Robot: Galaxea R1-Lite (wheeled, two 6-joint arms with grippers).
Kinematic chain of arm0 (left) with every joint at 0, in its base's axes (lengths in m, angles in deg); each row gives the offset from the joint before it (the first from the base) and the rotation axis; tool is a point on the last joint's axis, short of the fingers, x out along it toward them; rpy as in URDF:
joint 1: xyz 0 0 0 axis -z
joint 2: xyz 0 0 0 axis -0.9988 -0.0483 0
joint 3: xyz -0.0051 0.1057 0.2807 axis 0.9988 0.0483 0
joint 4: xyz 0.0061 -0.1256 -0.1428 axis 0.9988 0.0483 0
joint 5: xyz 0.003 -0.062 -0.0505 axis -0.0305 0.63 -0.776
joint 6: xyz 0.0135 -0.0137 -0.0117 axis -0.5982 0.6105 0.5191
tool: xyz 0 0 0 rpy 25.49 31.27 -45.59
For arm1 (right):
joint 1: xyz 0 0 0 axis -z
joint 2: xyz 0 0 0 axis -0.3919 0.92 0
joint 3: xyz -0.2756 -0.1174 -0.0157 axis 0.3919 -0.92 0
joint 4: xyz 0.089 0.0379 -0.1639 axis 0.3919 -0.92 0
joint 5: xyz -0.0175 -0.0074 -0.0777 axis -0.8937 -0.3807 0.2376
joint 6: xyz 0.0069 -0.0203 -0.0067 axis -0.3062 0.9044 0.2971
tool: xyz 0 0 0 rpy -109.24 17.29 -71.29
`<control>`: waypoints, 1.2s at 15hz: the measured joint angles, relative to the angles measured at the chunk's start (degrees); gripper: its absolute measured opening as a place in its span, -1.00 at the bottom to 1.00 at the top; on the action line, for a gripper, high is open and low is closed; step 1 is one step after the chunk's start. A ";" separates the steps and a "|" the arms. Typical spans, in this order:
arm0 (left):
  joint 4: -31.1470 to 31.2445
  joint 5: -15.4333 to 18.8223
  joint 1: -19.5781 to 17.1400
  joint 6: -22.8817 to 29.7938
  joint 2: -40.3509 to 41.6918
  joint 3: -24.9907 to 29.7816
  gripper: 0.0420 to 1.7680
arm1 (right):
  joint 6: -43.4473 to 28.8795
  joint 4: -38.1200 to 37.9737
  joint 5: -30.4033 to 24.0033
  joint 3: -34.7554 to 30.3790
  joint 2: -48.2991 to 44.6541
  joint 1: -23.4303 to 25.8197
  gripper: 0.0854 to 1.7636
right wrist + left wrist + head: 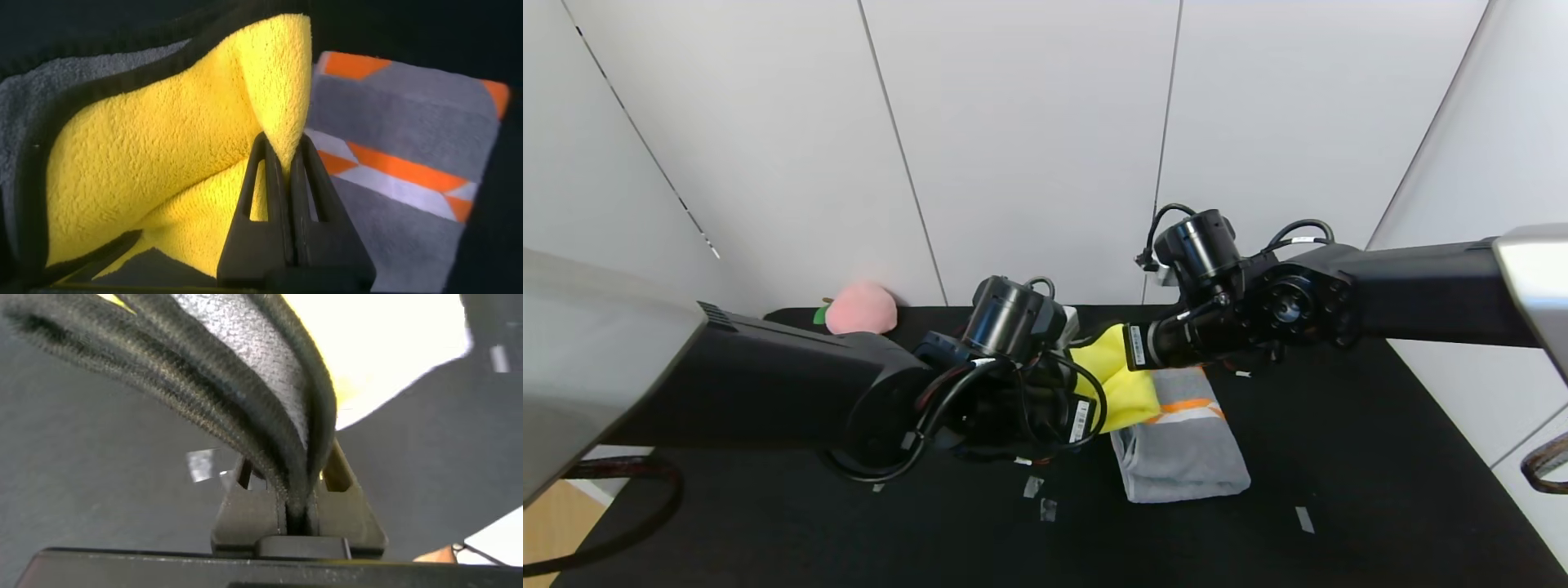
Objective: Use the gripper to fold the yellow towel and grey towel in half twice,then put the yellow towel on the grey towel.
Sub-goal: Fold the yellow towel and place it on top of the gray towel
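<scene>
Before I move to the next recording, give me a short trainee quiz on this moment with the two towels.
1. True or false: the grey towel already lies folded on the table.
2. Which towel do both grippers hold? A. grey B. yellow C. none
3. Fill in: the pink plush toy sits at the table's far ____ corner.

Key:
1. True.
2. B. The left gripper and the right gripper each have their fingers shut on the yellow towel, lifted beside the grey one.
3. Left.
</scene>
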 joint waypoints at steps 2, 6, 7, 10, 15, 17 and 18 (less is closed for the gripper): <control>1.21 -0.90 2.05 0.02 -1.15 -2.66 -0.81 | 0.35 0.22 0.04 -3.13 -2.04 1.43 -0.94; 1.71 -2.71 4.83 -0.20 -5.23 -7.73 -0.81 | 0.68 0.57 0.27 -8.22 -4.60 4.49 -0.94; 1.63 -2.78 5.19 -0.27 -6.36 -8.87 -0.81 | 0.61 0.52 0.22 -8.79 -4.84 5.21 -0.94; 1.55 -2.84 5.81 -0.29 -9.39 -11.47 -0.81 | 0.26 0.39 0.02 -9.92 -5.10 7.16 -0.94; 1.49 -3.01 7.40 -0.30 -13.28 -13.73 -0.81 | 0.26 0.23 -0.11 -12.40 -5.03 9.14 -0.94; 1.55 -3.00 7.80 -0.29 -14.14 -13.81 -0.81 | 0.33 0.55 -0.05 -13.70 -4.85 9.34 -0.94; 1.52 -3.00 7.80 -0.24 -14.56 -13.85 -0.81 | 0.28 0.59 -0.09 -14.21 -4.73 9.36 -0.94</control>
